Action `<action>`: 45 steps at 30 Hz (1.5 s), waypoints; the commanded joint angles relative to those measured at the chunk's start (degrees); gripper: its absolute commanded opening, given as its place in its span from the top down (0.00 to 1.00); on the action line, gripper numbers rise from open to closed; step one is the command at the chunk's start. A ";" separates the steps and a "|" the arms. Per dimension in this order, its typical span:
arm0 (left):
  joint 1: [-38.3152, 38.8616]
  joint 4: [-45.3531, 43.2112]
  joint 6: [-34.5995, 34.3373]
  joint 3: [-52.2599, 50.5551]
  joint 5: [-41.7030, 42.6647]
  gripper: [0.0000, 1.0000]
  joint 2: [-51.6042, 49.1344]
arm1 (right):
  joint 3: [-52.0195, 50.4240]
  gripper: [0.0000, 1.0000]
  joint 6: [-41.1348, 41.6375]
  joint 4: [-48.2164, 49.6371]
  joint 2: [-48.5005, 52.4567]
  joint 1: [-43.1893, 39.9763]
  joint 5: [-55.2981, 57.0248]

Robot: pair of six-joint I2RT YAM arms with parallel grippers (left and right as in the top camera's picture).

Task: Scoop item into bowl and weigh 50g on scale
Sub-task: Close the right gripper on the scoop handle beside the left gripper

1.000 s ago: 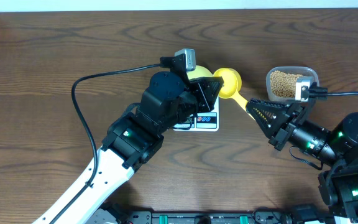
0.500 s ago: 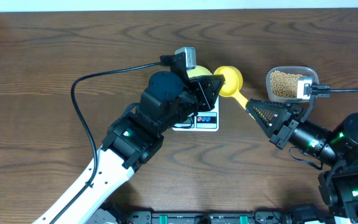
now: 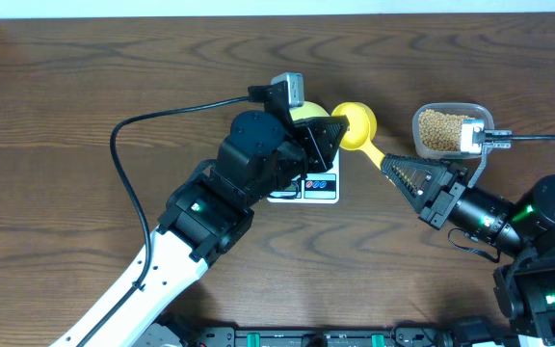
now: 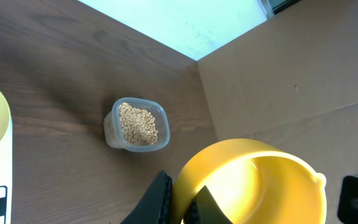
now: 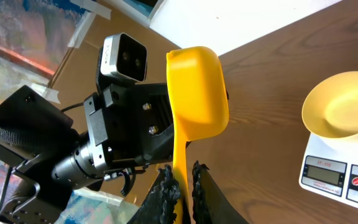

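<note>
The yellow scoop [image 3: 355,123] hangs over the table just right of the scale [image 3: 308,189], gripped at both ends. My left gripper [image 3: 335,130] is shut on the rim of its cup [image 4: 253,180], which looks empty. My right gripper [image 3: 393,169] is shut on its thin handle [image 5: 180,163]. The pale yellow-green bowl [image 5: 344,109] sits empty on the white scale [image 5: 337,171]; from overhead the left arm hides most of the bowl [image 3: 304,109]. The tan beans [image 3: 439,130] fill a clear tub [image 4: 137,124] to the right.
The left arm [image 3: 210,212] reaches across the table's middle and over the scale. A black cable [image 3: 123,145] loops to its left. The right arm's base [image 3: 538,231] sits near the front right corner, and its cable [image 3: 538,143] runs off to the right.
The right wrist has turned very slightly, its camera edging right. The scoop, bowl and left arm have stayed where they were.
</note>
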State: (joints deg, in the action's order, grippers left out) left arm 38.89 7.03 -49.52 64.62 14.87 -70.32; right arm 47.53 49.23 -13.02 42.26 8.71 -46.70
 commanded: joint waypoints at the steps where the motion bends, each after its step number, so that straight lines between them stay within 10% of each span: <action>1: 0.07 -0.72 -0.52 0.33 0.48 0.93 0.22 | 0.79 0.91 2.54 -0.04 0.02 0.50 -0.52; 41: 0.07 -1.05 -0.72 0.33 -1.01 0.92 0.22 | 0.79 0.99 2.93 2.75 0.00 0.50 -0.74; 45: 0.07 -0.17 -0.72 0.33 -1.01 0.53 0.22 | 0.79 0.99 0.74 2.62 0.02 0.50 2.75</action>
State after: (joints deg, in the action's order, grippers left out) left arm 38.89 6.26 -50.87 64.62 14.63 -70.32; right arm 47.53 52.47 -10.66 42.37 8.71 -46.50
